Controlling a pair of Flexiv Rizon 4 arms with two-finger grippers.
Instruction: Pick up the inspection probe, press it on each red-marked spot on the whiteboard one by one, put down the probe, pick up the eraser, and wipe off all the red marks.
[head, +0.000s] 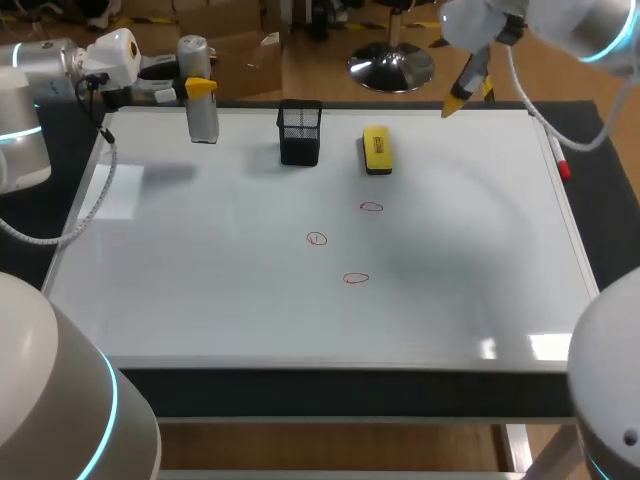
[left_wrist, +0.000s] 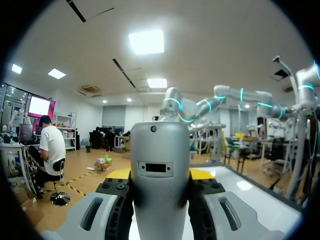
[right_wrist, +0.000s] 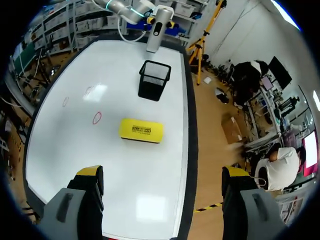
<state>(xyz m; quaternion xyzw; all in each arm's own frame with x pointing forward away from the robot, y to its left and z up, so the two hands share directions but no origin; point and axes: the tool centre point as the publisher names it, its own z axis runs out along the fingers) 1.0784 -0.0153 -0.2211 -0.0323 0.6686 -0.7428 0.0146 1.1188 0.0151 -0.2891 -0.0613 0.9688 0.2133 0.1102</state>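
Left end effector (left_wrist: 160, 173) clasping probe (head: 201, 118), right end effector (right_wrist: 162, 172) wide open

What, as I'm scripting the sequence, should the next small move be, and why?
Probably carry the left end effector, shut on the inspection probe at the whiteboard's far left, toward the nearest red mark and lower it there: the probe is gripped, yet stands well away from all three marks.

I am in a robotics lab: my left arm (head: 40, 75) and right arm (head: 570, 22) flank a whiteboard (head: 230, 300) bench carrying circled red marks (head: 356, 278).
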